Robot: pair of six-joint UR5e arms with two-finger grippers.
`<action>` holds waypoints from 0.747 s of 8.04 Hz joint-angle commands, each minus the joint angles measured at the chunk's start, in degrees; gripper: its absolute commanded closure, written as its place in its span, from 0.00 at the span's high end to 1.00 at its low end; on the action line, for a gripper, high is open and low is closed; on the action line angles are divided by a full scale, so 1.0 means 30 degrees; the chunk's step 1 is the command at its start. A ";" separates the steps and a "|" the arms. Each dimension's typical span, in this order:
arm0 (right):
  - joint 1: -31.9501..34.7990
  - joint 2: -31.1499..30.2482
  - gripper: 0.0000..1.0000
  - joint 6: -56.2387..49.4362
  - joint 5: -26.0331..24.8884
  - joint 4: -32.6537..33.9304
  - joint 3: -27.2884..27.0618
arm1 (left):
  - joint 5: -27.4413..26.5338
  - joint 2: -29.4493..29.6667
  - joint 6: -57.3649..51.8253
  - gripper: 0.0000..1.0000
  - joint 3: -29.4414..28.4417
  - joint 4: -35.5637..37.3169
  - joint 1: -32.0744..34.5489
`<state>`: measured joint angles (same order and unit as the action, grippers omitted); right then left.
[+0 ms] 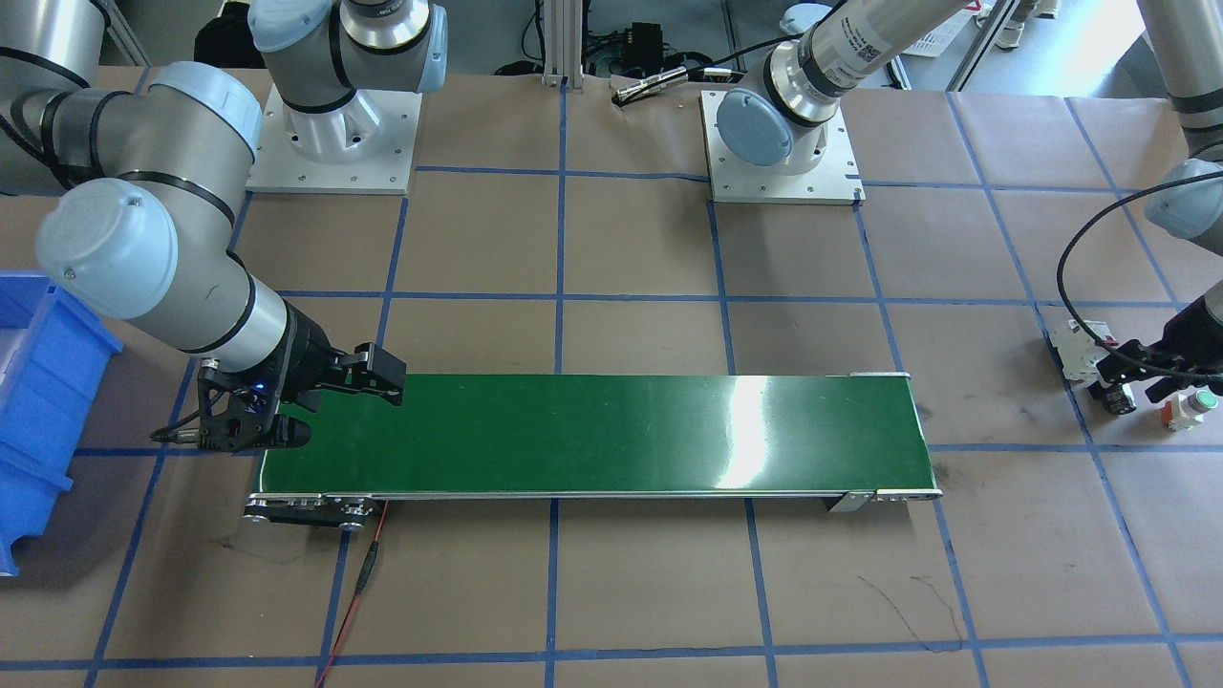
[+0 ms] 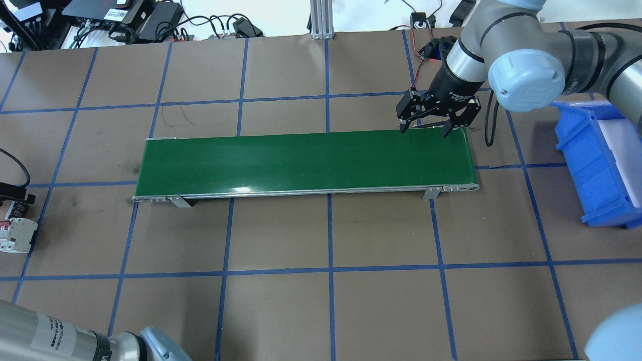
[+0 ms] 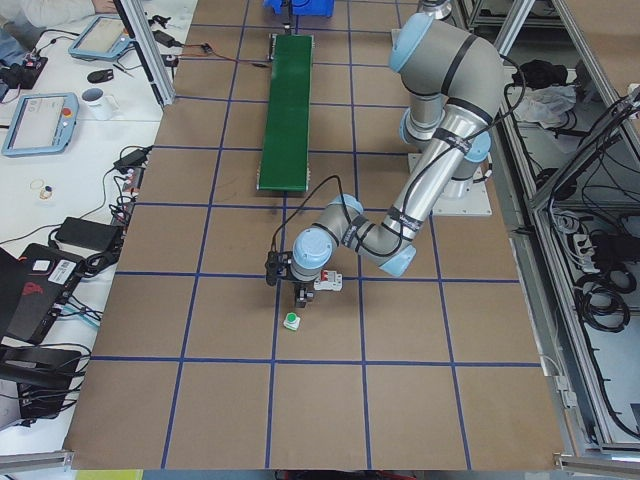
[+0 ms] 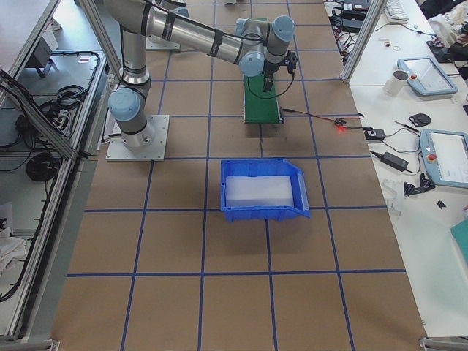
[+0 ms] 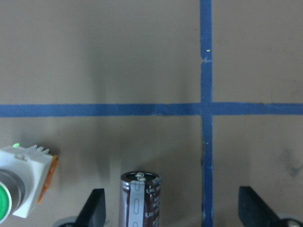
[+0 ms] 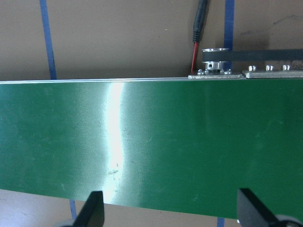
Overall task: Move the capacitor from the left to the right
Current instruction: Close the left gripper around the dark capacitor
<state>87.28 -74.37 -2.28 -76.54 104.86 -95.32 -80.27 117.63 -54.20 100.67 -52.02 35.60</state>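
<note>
The worktop (image 1: 650,592) was covered in matt brown paper, faintly scuffed, crossed by strips of smooth blue tape (image 5: 206,71). The green belt (image 1: 592,430) looked smooth and glossy, throwing back a bright glare, and was edged by a silvery metal rail (image 6: 94,81). The capacitor (image 5: 140,198) had a shiny dark sleeve and a bare metal end. The push button (image 5: 23,184) was white plastic, the bin (image 4: 263,213) blue plastic.

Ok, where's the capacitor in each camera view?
Front-facing: far right, capacitor under the left gripper.
Overhead: left edge.
Exterior left: hidden under the left gripper.
Exterior right: not in it.
Left wrist: bottom centre, between the open jaws.
Right wrist: not in it.
Landmark: the green push button beside it in front-facing, exterior left and left wrist views.
</note>
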 commanded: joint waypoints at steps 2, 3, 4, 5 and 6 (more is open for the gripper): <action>0.0000 0.0532 1.00 -0.0030 -0.0122 -0.0001 -0.0774 | -0.0049 0.0281 0.0136 1.00 -0.0391 0.0083 0.0000; 0.0000 0.0533 1.00 -0.0118 -0.0123 -0.0030 -0.0774 | -0.0049 0.0282 0.0136 1.00 -0.0392 0.0083 0.0000; 0.0000 0.0533 1.00 -0.0118 -0.0094 -0.0030 -0.0774 | -0.0020 0.0311 0.0107 1.00 -0.0392 0.0083 0.0000; 0.0000 0.0533 1.00 -0.0147 -0.0094 -0.0059 -0.0774 | -0.0020 0.0340 0.0078 1.00 -0.0392 0.0083 0.0000; 0.0000 0.0533 1.00 -0.0003 -0.0094 -0.0059 -0.0774 | -0.0107 0.0340 0.0049 1.00 -0.0392 0.0083 0.0000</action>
<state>87.28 -72.81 -2.62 -76.82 104.73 -97.62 -80.36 118.58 -53.90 99.52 -51.77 35.60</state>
